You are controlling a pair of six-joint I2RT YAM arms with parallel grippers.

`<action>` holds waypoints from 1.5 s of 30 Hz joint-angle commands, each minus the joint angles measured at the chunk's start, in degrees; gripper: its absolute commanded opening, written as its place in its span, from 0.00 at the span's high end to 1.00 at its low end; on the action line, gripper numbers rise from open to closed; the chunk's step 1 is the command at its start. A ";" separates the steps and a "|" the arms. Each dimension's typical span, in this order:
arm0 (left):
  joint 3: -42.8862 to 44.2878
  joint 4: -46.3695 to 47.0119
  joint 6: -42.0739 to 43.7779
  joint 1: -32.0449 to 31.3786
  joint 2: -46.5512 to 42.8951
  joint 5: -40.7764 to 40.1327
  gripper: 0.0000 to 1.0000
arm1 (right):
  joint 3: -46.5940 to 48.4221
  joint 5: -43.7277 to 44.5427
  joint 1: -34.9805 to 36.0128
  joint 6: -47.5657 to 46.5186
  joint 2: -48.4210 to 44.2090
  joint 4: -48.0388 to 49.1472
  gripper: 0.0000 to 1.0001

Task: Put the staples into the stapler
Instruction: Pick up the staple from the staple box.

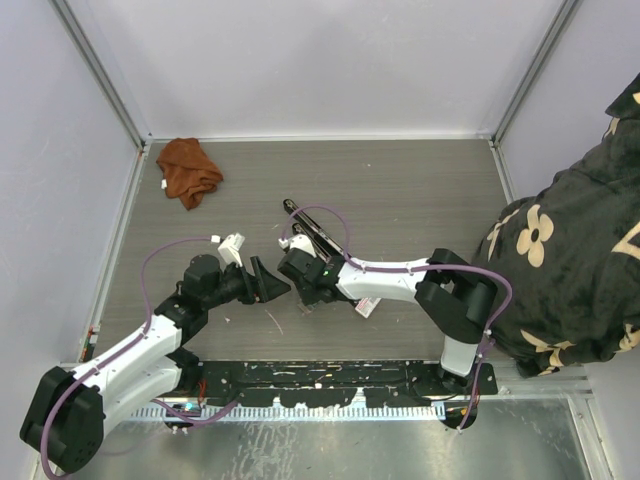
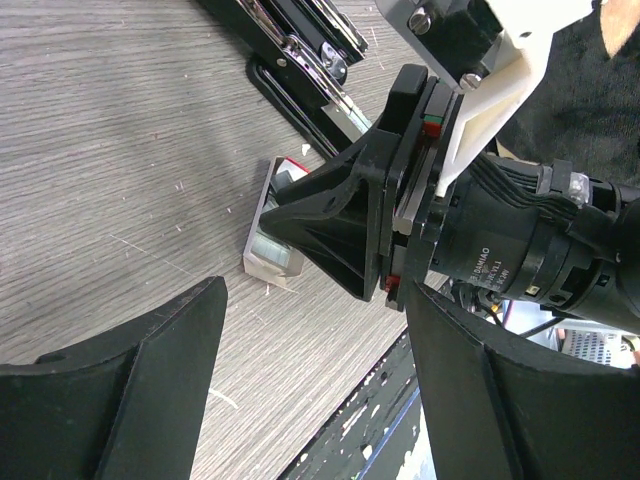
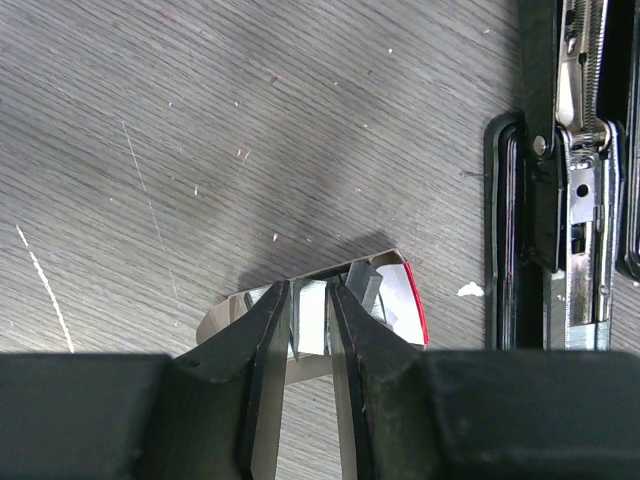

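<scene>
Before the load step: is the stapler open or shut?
Open: the stapler lies spread on the table, its metal staple channel and spring exposed in the right wrist view.

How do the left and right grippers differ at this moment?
The left gripper has wide, empty jaws; the right gripper is pinched narrow on a staple strip. The left gripper aims sideways at the right gripper, which points down into the box of staples. Both are black and sit close beside the stapler.

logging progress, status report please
Left gripper open, hovering. Right gripper pinching staples. Stapler lying open beside them, nothing between.
</scene>
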 commanded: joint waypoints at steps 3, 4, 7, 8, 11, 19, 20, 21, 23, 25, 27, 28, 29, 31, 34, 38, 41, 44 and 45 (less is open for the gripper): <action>2.16 1.95 0.85 -0.07 -0.15 -0.19 0.26 | 3.05 2.04 0.58 -0.67 0.72 -1.07 0.72; 2.16 1.95 0.86 -0.07 -0.10 -0.17 0.26 | 3.18 2.16 0.66 -0.64 0.77 -1.25 0.72; 2.09 1.95 0.86 -0.07 -0.05 -0.26 0.26 | 3.50 2.50 0.99 -0.65 0.83 -1.69 0.74; 2.08 1.99 0.86 -0.07 -0.07 -0.24 0.26 | 3.61 2.70 1.14 -0.58 0.86 -1.87 0.76; 2.07 1.95 0.86 -0.11 -0.16 -0.26 0.26 | 3.97 3.59 1.44 -0.37 0.81 -2.71 0.77; 2.08 1.70 0.62 -0.07 -0.96 -0.92 0.26 | 4.00 4.22 1.44 0.01 -4.97 -2.06 0.79; 2.07 1.69 0.56 -0.09 -1.14 -1.09 0.26 | 4.09 4.46 1.38 -0.27 -6.04 -1.87 0.79; 2.07 1.69 0.46 -0.12 -1.26 -1.32 0.26 | 4.03 4.73 1.25 -0.61 -7.18 -1.62 0.79; 2.07 1.59 0.50 -0.12 -1.52 -1.66 0.26 | 3.43 4.68 0.56 -1.39 -10.13 -0.43 0.79; 2.11 1.47 0.51 -0.07 -1.71 -1.94 0.26 | 2.15 4.18 -0.62 -2.46 -12.64 1.62 0.79; 2.16 1.42 0.44 -0.07 -1.69 -2.14 0.26 | 0.37 3.06 -2.42 -3.86 -14.91 4.43 0.79; 2.24 1.38 0.43 -0.07 -1.60 -2.13 0.26 | -0.66 2.55 -3.92 -4.50 -15.90 5.72 0.79; 2.29 1.34 0.38 -0.03 -1.58 -2.14 0.26 | -2.16 2.04 -4.97 -5.21 -16.72 7.26 0.78; 2.39 1.40 0.38 -0.06 -1.48 -2.18 0.26 | -5.14 1.29 -7.25 -6.90 -18.41 11.45 0.78; 2.48 1.50 0.50 0.00 -1.43 -2.49 0.26 | -9.55 0.90 -10.22 -10.35 -20.49 18.76 0.78; 2.60 1.60 0.82 0.02 -1.11 -2.72 0.26 | -14.30 1.30 -13.16 -13.38 -21.84 29.63 0.78; 2.68 1.86 0.86 0.01 -0.88 -2.88 0.26 | -17.55 2.17 -13.92 -15.60 -21.71 37.15 0.78; 2.64 1.86 1.11 0.02 -0.70 -3.02 0.26 | -20.07 3.35 -14.10 -17.68 -21.06 43.05 0.78; 2.61 1.91 1.20 0.02 -0.71 -3.11 0.26 | -20.94 3.63 -14.14 -18.33 -20.91 45.17 0.78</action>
